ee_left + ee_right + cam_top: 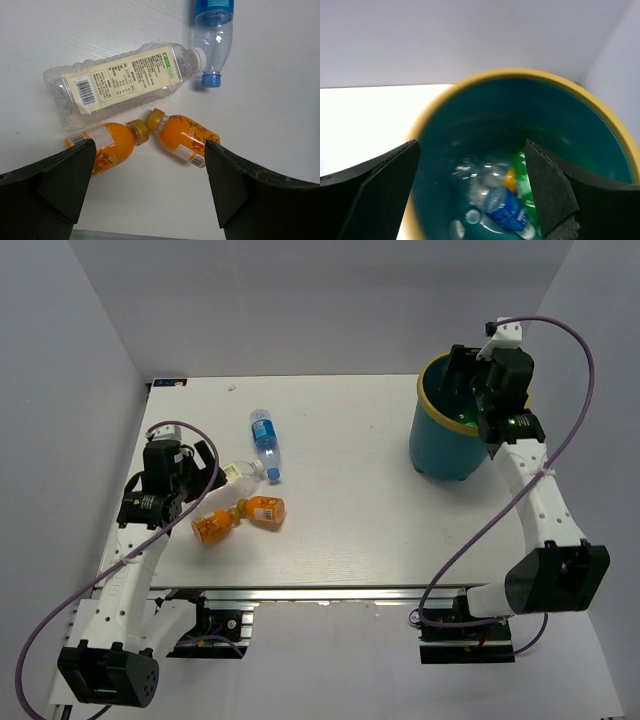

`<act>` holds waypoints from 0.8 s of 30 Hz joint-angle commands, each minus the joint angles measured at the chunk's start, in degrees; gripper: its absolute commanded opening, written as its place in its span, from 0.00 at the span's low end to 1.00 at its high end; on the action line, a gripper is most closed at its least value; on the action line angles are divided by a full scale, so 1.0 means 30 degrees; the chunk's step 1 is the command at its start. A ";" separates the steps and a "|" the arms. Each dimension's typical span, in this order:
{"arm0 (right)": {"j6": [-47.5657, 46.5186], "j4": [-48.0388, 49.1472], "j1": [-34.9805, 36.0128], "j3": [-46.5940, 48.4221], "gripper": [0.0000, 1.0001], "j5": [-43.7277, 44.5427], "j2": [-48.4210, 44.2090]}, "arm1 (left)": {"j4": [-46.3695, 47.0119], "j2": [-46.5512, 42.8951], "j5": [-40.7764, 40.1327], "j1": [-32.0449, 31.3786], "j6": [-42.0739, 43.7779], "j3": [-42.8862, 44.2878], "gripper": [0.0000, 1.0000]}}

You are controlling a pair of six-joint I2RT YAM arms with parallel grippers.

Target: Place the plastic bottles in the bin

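Four plastic bottles lie on the table's left half: a clear one with a blue label (264, 443) (214, 25), a clear one with a white label (238, 472) (120, 85), and two orange-filled ones (213, 526) (262, 510), cap to cap (107, 145) (185, 139). My left gripper (200, 475) (150, 185) is open and empty, hovering well above the table, near the orange pair. The teal bin with a yellow rim (450, 440) (520, 75) stands at the back right. My right gripper (470, 390) (470, 185) is open and empty over its mouth. Inside lie a blue-labelled bottle (507, 210), a green bottle (522, 172) and other clear ones.
White walls close in the table on the left, back and right. The bin stands near the right wall. The table's front edge (330, 588) runs just behind the arm bases. A purple cable (575, 410) loops beside the right arm.
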 commanded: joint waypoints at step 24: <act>-0.3572 -0.0915 1.9882 0.2409 0.89 -0.1845 0.9322 | -0.2866 -0.0152 -0.2793 0.0040 -0.2195 -0.0451 0.98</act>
